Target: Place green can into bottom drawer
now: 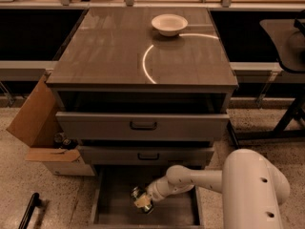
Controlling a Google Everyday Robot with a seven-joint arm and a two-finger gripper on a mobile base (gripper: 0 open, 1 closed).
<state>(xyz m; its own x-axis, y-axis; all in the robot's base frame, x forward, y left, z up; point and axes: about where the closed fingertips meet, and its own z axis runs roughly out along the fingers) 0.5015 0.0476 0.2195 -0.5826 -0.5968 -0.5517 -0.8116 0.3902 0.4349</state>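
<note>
The bottom drawer (pixel 114 209) is pulled open under the two upper grey drawers, its flat grey floor showing. My gripper (pixel 142 200) reaches into it from the right on the white arm and sits low over the drawer floor at its middle. The green can (pixel 141 202) is at the gripper's tip, small, with a pale mottled label and a silver end, resting on or just above the floor. The gripper partly hides it.
A white bowl (pixel 169 24) stands on the cabinet top (pixel 119 51). The top drawer (pixel 143 125) and middle drawer (pixel 147 155) are slightly pulled out. An open cardboard box (pixel 40 137) stands at the cabinet's left. A dark table (pixel 286 42) stands to the right.
</note>
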